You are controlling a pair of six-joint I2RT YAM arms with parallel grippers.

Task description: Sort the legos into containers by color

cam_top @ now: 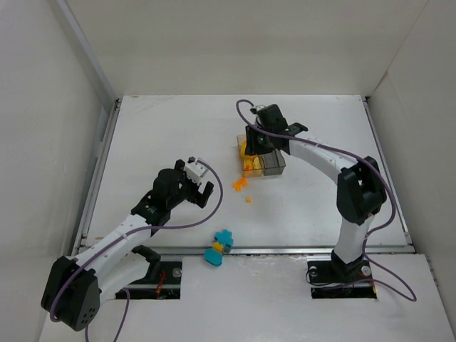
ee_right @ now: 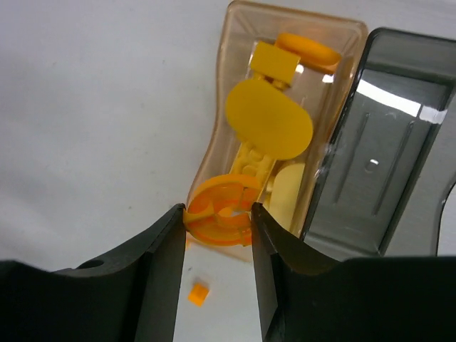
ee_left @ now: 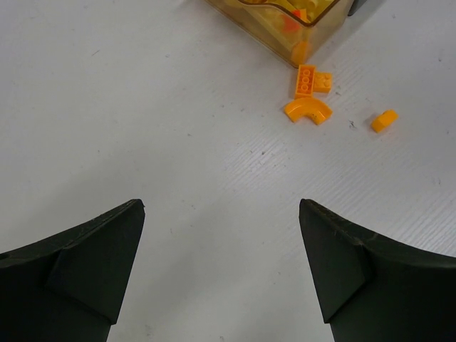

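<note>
My right gripper (ee_right: 217, 217) is shut on an orange round lego (ee_right: 222, 210) and holds it over the near end of the orange-amber container (ee_right: 211, 135). That container holds yellow and orange legos (ee_right: 269, 117). The smoky grey container (ee_right: 370, 164) joins it on the right. From above, the right gripper (cam_top: 255, 146) hangs over the two containers (cam_top: 262, 166). My left gripper (cam_top: 201, 184) stands open with nothing between its fingers (ee_left: 107, 249), above bare table. Ahead of it lie an orange brick (ee_left: 311, 78), an orange arch (ee_left: 308, 110) and a small orange lego (ee_left: 385, 120), beside the amber container (ee_left: 285, 28).
Teal-blue and yellow legos (cam_top: 217, 246) lie at the table's near edge between the arm bases. Loose orange legos (cam_top: 240, 184) sit just in front of the containers. White walls enclose the table on the left, back and right.
</note>
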